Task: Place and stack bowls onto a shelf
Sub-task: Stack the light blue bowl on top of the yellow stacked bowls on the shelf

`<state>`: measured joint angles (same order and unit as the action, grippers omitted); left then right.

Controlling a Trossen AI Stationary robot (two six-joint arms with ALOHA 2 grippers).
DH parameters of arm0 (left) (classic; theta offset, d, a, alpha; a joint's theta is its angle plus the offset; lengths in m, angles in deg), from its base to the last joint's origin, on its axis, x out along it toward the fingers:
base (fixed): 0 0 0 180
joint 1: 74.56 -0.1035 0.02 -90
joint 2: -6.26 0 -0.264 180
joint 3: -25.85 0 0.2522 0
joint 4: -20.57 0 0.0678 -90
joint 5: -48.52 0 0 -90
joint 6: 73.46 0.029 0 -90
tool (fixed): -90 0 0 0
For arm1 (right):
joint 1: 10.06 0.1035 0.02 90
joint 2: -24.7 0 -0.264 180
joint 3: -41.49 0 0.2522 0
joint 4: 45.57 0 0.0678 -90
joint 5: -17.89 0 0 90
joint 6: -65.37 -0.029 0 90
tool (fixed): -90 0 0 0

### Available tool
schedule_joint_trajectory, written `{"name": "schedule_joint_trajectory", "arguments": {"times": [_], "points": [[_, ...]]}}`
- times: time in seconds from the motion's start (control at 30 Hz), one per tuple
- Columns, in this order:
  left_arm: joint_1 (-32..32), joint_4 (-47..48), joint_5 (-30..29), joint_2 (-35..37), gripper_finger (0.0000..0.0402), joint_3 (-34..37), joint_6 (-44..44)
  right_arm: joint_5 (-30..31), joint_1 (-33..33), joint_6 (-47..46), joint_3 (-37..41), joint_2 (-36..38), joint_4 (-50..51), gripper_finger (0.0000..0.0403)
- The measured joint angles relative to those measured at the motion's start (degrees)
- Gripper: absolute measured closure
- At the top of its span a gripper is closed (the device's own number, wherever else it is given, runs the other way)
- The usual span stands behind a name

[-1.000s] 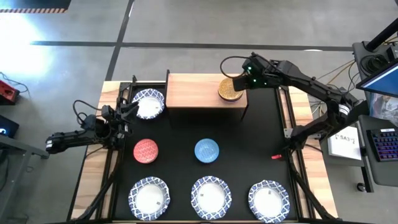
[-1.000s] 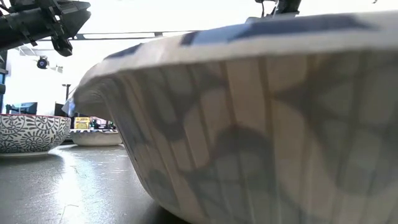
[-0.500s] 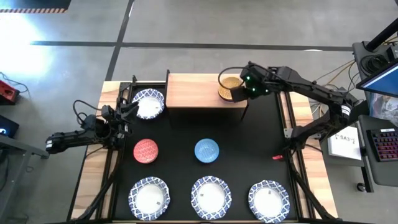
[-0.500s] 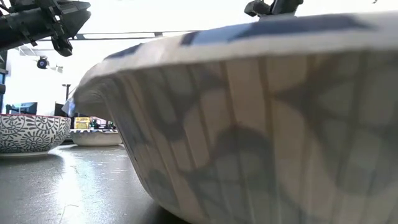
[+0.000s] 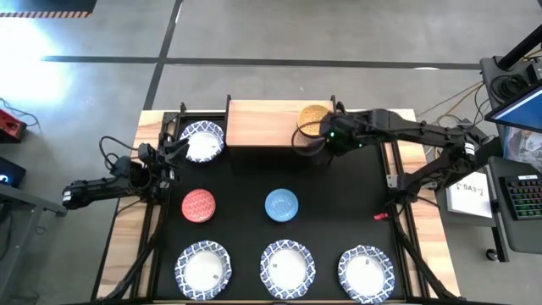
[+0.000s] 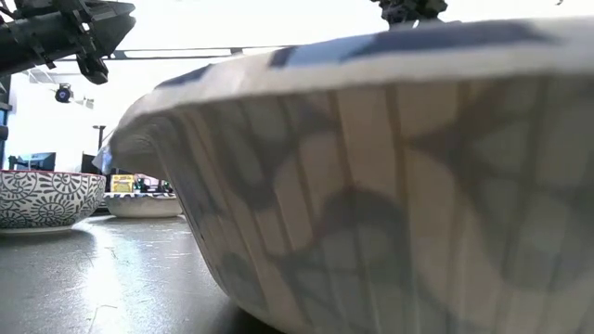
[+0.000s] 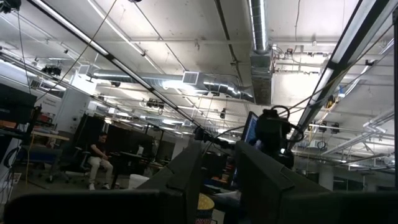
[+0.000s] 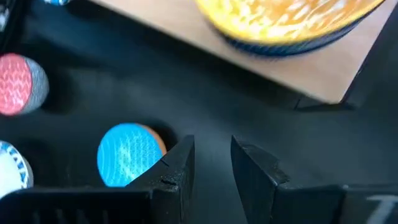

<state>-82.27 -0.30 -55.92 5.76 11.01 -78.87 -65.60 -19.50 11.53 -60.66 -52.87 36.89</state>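
Observation:
The light-wood shelf (image 5: 271, 123) stands at the table's far edge. The yellow bowl (image 5: 313, 114) rests upright on the shelf's right end and also shows in the right wrist view (image 8: 286, 18). My right gripper (image 5: 317, 142) (image 8: 212, 163) is open and empty, just off the shelf's near edge, apart from the bowl. My left gripper (image 5: 174, 152) (image 7: 219, 177) is open and empty beside a white blue-rimmed bowl (image 5: 201, 140) at the far left. A red bowl (image 5: 199, 204) and a blue bowl (image 5: 281, 204) sit mid-table. The red bowl is grey-patterned on its outside.
Three white blue-rimmed bowls (image 5: 203, 269) (image 5: 286, 268) (image 5: 366, 271) stand along the near edge. One of them fills the low view (image 6: 390, 176). A bowl with a grey-patterned outer wall (image 6: 46, 197) shows behind it. The shelf's left and middle (image 5: 254, 123) are bare wood.
My right gripper has left the yellow bowl in place on the shelf's right end. It has then come away from it toward the table's near edge, lower, off the shelf. The bowl stays upright on the shelf.

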Motion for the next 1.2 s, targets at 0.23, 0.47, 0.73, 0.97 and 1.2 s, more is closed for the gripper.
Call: {"name": "schedule_joint_trajectory", "arguments": {"times": [0.23, 0.47, 0.73, 0.97, 1.2], "points": [[0.00, 0.00, 0.00, -0.01, 0.0319, 0.00, 0.00, 0.97, 6.13, -3.23, 0.76, -3.45, -0.38, 0.0305], [-0.02, -0.02, 0.00, -0.01, 0.0319, -0.01, -0.01, 0.67, 10.33, -3.34, 0.78, -9.98, -2.32, 0.0312], [0.00, -0.02, 0.00, 0.01, 0.0319, -0.02, -0.02, -2.26, 12.54, -4.54, 0.80, -17.55, -3.01, 0.0321], [-0.02, -0.01, 0.00, 0.00, 0.0319, -0.01, -0.02, -3.75, 14.62, -4.59, 0.80, -21.16, -6.88, 0.0321], [-0.01, 0.02, 0.00, -0.01, 0.0319, -0.02, 0.00, -3.32, 16.66, -5.15, 1.13, -22.82, -12.52, 0.0321]]}}
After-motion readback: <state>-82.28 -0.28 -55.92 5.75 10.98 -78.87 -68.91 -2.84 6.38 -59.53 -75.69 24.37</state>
